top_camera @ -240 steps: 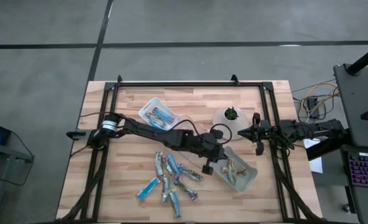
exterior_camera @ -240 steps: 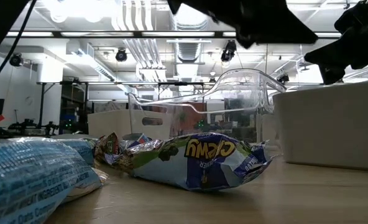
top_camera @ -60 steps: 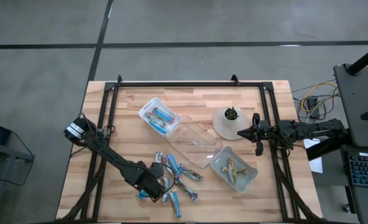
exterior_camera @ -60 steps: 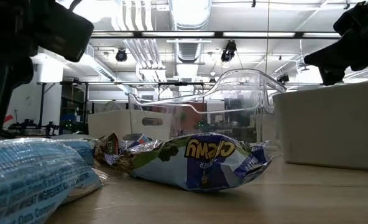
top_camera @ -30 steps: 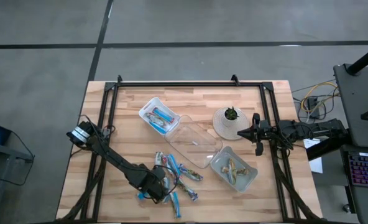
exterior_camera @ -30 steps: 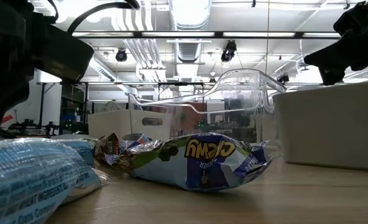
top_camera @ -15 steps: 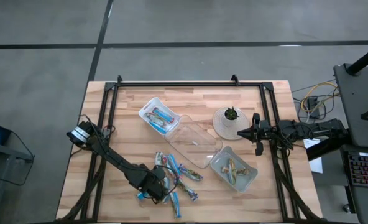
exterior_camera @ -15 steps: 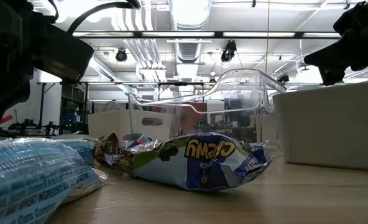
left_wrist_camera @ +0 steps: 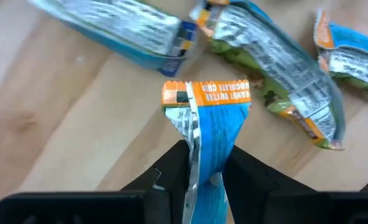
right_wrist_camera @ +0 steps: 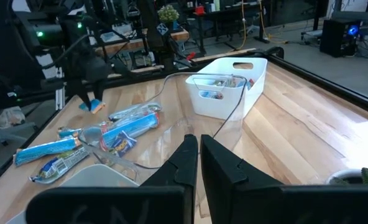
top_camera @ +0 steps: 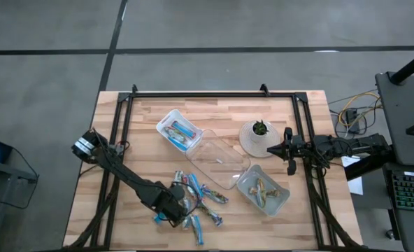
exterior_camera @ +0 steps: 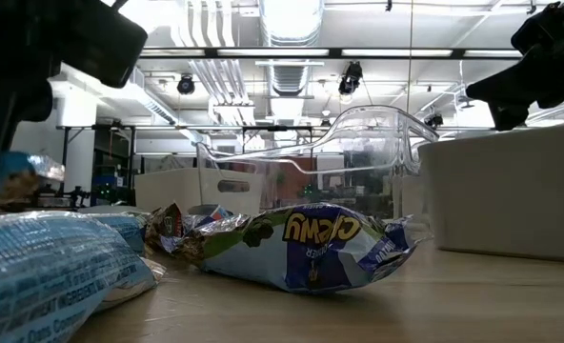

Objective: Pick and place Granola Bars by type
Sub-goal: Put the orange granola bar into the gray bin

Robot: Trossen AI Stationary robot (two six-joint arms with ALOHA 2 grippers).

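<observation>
Gripping a blue granola bar [left_wrist_camera: 206,140], my left gripper [top_camera: 173,207] hovers lower-left of the desk [top_camera: 144,133]; right gripper [top_camera: 288,149] pinched together.

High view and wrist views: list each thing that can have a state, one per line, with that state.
Left gripper: shut on blue granola bar, lifted off the table.
Right gripper: shut, empty, waiting at the table's right edge.
Loose granola bars: lying in a pile on the wood.
Middle clear tray: empty.
Left tray: holds blue bars.
Right tray: holds tan bars.
</observation>
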